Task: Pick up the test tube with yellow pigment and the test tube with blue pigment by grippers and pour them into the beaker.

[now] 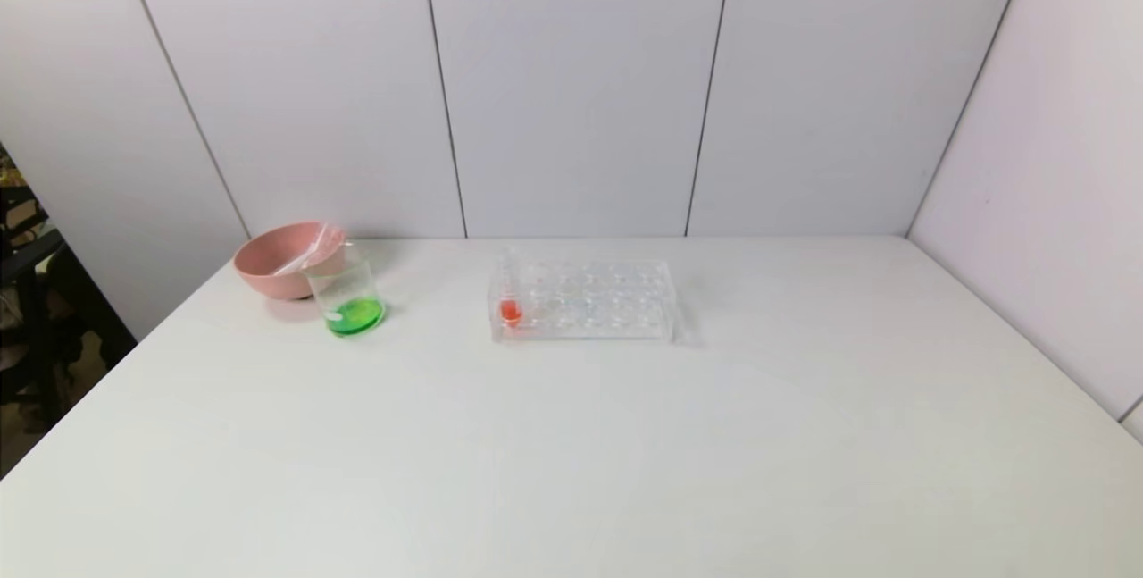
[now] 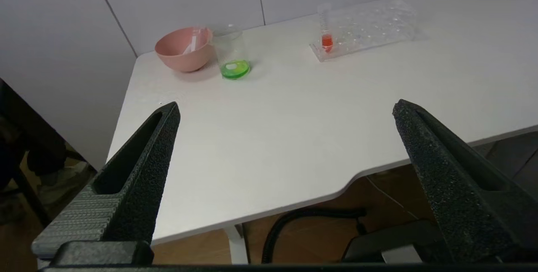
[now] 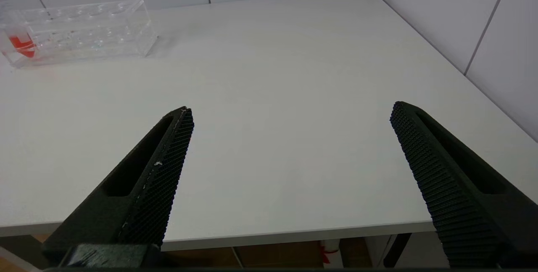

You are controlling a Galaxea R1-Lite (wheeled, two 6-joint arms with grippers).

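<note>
From the head view, a white table (image 1: 571, 435) fills the scene, and no arm shows here. The beaker (image 1: 346, 297) stands on the left side of the table with green liquid (image 1: 354, 319) in its bottom. Right behind it, touching or almost touching, sits a pink bowl (image 1: 272, 265), and something thin and clear lies slanted in the bowl; it could be the empty tubes, but I cannot tell. Near the middle of the table is a clear tube rack (image 1: 585, 301). One tube with red liquid (image 1: 510, 310) stands upright at the rack's left end. No yellow or blue liquid shows anywhere. In the left wrist view, the left gripper (image 2: 286, 110) hangs back by the table's near edge, well apart from everything. Its two black fingers (image 2: 143, 171) are spread wide with nothing between them. Far ahead are the pink bowl (image 2: 183, 55), the beaker (image 2: 231, 51) with green liquid, and the rack (image 2: 370, 26) with the red tube (image 2: 326, 38). In the right wrist view, the right gripper (image 3: 292, 110) also hangs over the table's near edge, its fingers (image 3: 157, 179) wide apart and holding nothing. The rack (image 3: 84, 28) lies far off, with the red tube (image 3: 19, 43) at its end.
</note>
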